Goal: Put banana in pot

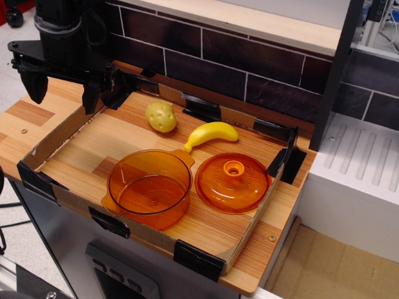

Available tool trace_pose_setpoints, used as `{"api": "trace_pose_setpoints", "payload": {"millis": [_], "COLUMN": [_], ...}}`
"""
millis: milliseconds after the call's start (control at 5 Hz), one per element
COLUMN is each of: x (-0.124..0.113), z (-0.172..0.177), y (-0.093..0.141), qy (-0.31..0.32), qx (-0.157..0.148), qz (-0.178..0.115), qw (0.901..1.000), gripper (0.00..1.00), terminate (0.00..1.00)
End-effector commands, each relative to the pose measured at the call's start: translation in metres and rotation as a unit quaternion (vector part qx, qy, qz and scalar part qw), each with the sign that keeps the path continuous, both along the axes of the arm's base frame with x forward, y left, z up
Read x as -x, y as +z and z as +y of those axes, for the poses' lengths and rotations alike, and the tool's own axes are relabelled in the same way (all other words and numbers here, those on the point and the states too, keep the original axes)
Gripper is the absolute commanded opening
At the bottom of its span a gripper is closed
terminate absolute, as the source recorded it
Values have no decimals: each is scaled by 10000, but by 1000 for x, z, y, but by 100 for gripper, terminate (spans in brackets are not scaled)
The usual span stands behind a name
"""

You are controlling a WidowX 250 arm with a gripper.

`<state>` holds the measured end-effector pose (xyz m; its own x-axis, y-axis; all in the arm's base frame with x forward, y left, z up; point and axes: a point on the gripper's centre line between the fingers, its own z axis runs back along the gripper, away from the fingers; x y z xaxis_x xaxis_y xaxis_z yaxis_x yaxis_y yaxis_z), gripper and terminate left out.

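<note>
The bright-yellow banana [212, 134] lies on the wooden tray floor near the back, stem pointing front-left. The transparent orange pot [149, 188] stands upright and empty at the front of the tray, just in front of the banana. My gripper [63, 88] hangs at the far left above the tray's back-left corner, well away from both. Its two black fingers [35, 84] stand wide apart and hold nothing.
A lumpy pale-yellow potato toy [161, 116] lies left of the banana. The orange domed lid [232, 182] with a knob lies right of the pot. A low cardboard wall [56, 131] rings the tray. A dark tiled wall [249, 62] is behind; a white unit [361, 180] stands right.
</note>
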<state>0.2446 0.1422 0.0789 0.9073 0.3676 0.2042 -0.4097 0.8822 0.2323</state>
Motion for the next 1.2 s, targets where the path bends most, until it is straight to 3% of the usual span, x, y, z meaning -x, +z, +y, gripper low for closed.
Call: {"api": "trace_pose_setpoints", "payload": {"millis": [0, 200, 600, 800, 1000], "x": [0, -21, -33, -40, -52], "z": [0, -30, -57, -74, -88], "y": [0, -6, 2, 8, 18], "qy": [0, -1180, -2494, -2852, -2930], "qx": [0, 86, 119, 214, 261], "qz": [0, -32, -478, -619, -719], "qw": [10000, 9930, 9671, 9562, 9530], "gripper": [100, 100, 100, 100, 100], "terminate": [0, 0, 0, 0, 0]}}
